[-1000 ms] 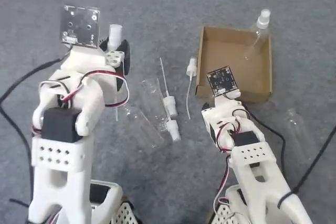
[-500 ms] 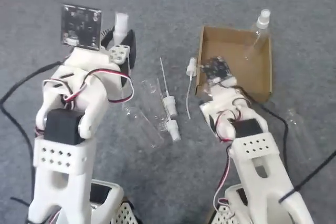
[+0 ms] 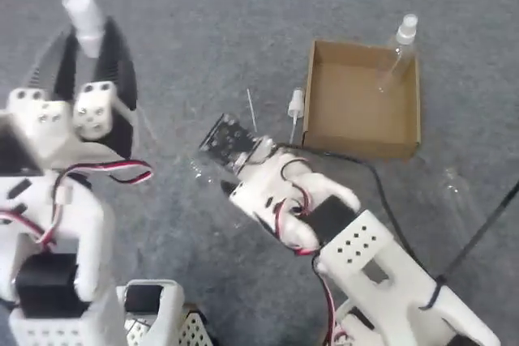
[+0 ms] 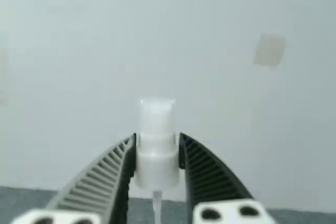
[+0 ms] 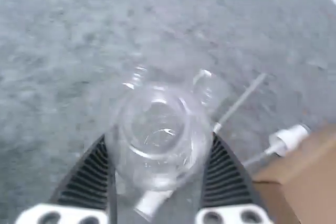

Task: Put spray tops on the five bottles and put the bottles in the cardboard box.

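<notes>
Though smooth, white spray top (image 4: pixel 155 150) in ribbed left claw (image 4: pixel 156 139).

Open-topped cardboard box (image 3: pixel 362 147), capped bottle (image 3: pixel 396 54) leaning in its far corner, spray top (image 3: pixel 295 104) just outside

The spray top (image 4: pixel 156 145) is looking like smooth white plastic, semi-matt. The left gripper (image 4: pixel 156 139) fingers (image 4: pixel 105 182) are showing black ribbed plastic. The bottle (image 5: pixel 160 140) is gleaming – clear glossy plastic. The cardboard box (image 3: pixel 361 149) is looking matt brown, paper-ish. The table (image 3: pixel 203 54) is wearing rough grey felt-type cloth. The arm shells (image 3: pixel 381 257) are showing white matt plastic w/ no shine.
</notes>
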`<state>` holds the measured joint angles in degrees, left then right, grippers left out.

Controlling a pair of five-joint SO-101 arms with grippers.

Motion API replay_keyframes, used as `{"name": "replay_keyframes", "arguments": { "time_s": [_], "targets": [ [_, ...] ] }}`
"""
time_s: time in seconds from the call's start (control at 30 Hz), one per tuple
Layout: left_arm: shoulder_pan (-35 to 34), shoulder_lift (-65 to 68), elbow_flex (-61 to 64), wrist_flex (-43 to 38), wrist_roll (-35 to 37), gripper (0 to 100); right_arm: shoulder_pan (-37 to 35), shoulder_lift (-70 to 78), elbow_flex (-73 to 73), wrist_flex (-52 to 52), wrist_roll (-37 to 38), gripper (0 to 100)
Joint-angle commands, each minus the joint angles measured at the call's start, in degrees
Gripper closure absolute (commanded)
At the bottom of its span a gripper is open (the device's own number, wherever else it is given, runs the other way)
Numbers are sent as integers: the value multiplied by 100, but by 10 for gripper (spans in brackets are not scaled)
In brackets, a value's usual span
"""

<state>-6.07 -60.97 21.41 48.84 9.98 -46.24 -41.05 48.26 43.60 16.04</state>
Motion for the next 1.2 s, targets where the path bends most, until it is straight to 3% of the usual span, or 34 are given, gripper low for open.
{"name": "replay_keyframes", "arguments": {
  "time_s": [0.0,0.17,0.4,0.53,0.9,1.17],
  "targets": [
    [-185,-79,-154,-132,659,988,-347,-92,-404,75,35,993],
    [105,-88,470,-255,923,988,-497,-92,-422,418,-475,993],
    [299,-79,198,281,941,989,189,4,-888,1437,-519,993],
    [782,-79,303,484,949,989,277,593,-1389,1727,-545,993],
    [985,-97,1297,-255,2145,989,-31,1174,-1688,1798,-756,993],
    [985,-97,1815,-352,2233,989,-57,1174,-1688,1780,-800,993]
  ]
}}
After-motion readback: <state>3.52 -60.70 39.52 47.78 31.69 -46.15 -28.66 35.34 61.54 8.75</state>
